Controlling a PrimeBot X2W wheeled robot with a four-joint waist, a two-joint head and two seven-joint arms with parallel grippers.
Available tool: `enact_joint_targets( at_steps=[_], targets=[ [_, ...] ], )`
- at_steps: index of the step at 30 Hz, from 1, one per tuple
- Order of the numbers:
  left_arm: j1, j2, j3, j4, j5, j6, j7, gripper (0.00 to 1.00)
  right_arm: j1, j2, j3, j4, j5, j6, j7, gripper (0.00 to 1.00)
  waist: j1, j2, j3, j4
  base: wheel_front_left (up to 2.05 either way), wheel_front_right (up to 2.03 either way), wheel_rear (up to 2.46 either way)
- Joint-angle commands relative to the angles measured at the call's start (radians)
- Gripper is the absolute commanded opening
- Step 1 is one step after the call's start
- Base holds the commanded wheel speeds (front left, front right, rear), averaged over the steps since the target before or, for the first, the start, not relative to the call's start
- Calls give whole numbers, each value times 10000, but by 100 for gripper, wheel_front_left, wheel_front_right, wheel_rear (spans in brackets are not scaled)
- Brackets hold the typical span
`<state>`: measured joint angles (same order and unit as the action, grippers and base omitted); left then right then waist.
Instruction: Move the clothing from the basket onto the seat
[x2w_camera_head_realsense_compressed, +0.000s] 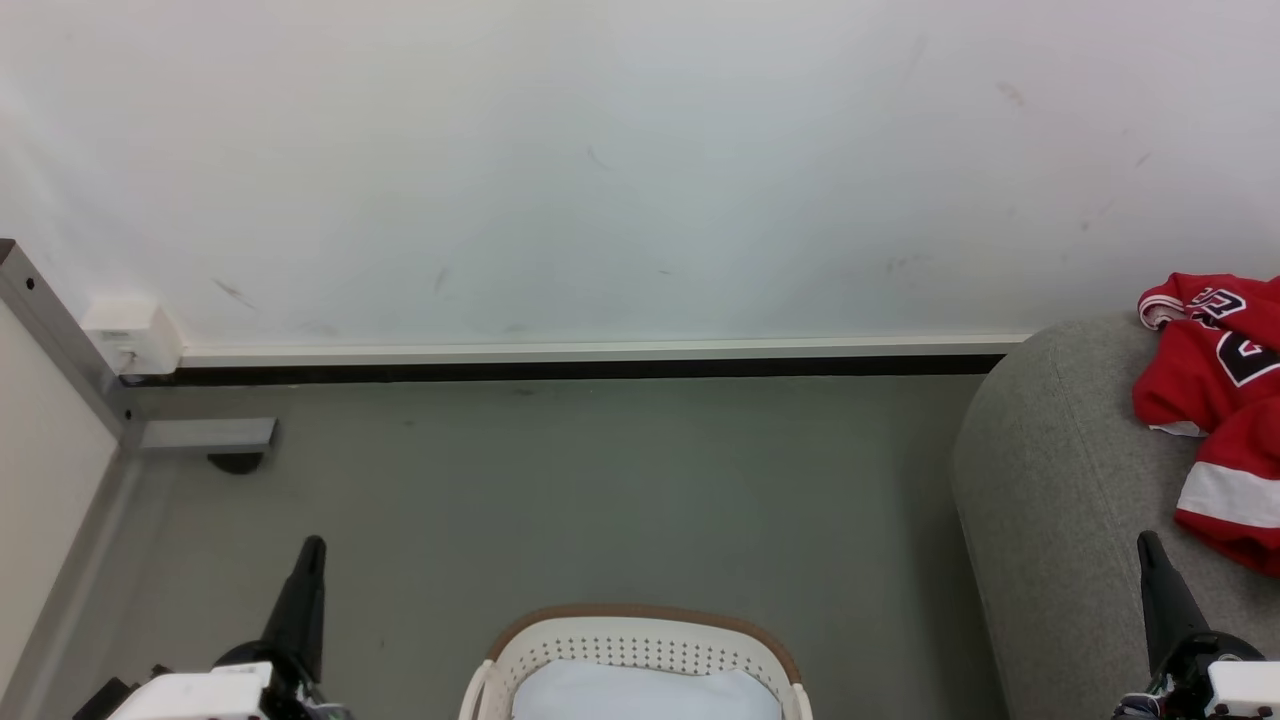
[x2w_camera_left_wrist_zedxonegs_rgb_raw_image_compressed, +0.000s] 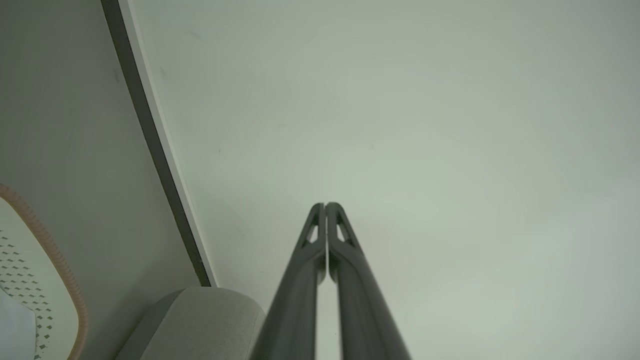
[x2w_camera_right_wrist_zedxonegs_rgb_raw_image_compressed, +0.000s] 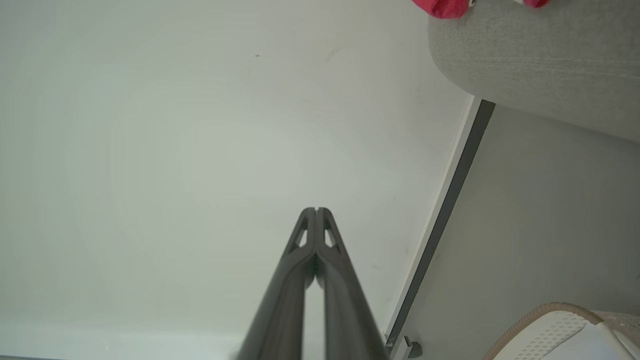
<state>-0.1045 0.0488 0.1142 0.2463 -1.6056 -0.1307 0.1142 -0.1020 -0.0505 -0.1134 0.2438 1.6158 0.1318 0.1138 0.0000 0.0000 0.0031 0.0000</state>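
Head view: your left gripper (x2w_camera_head_realsense_compressed: 312, 550) stands at the lower left. Its two dark fingers are pressed together into one point and hold nothing, and the grey floor (x2w_camera_head_realsense_compressed: 600, 480) lies beyond it. Your right gripper (x2w_camera_head_realsense_compressed: 1148, 545) stands at the lower right, also closed tight and empty, with its tip over the near part of the seat (x2w_camera_head_realsense_compressed: 1060, 480). In each wrist view the fingertips meet with no gap, pointing at a plain white wall (x2w_camera_head_realsense_compressed: 600, 150).

Between the two grippers, at the bottom edge, the basket (x2w_camera_head_realsense_compressed: 640, 640) sits on the floor. It is cream-white with perforated walls and a tan-brown rim. Something pale and white (x2w_camera_head_realsense_compressed: 640, 695) lies inside it; you cannot tell what it is. No red shows in the basket.

To the right of the basket, and apart from it, is the seat, grey woven fabric with a rounded, padded corner. The clothing (x2w_camera_head_realsense_compressed: 1215, 400) lies crumpled on top of the seat, from its far edge by the wall down towards the right gripper. It is red, with black, white-edged lettering and a broad white band.

A pale baseboard (x2w_camera_head_realsense_compressed: 600, 352) runs along the foot of the wall. A grey metal frame foot (x2w_camera_head_realsense_compressed: 205, 435) rests on the floor at the far left corner.
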Motion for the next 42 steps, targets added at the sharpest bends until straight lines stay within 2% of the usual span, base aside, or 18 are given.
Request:
enact_joint_targets(
  at_steps=[1, 42],
  targets=[
    [-84, 21, 17, -9, -137, -16, 30, 0, -124, 6, -40, 24, -60, -21, 37, 0, 0, 0, 0, 0, 0, 0, 0],
    [-85, 21, 16, -9, -137, -16, 29, 0, -125, 9, -46, 24, -63, -21, 37, 0, 0, 0, 0, 0, 0, 0, 0]
  ],
)
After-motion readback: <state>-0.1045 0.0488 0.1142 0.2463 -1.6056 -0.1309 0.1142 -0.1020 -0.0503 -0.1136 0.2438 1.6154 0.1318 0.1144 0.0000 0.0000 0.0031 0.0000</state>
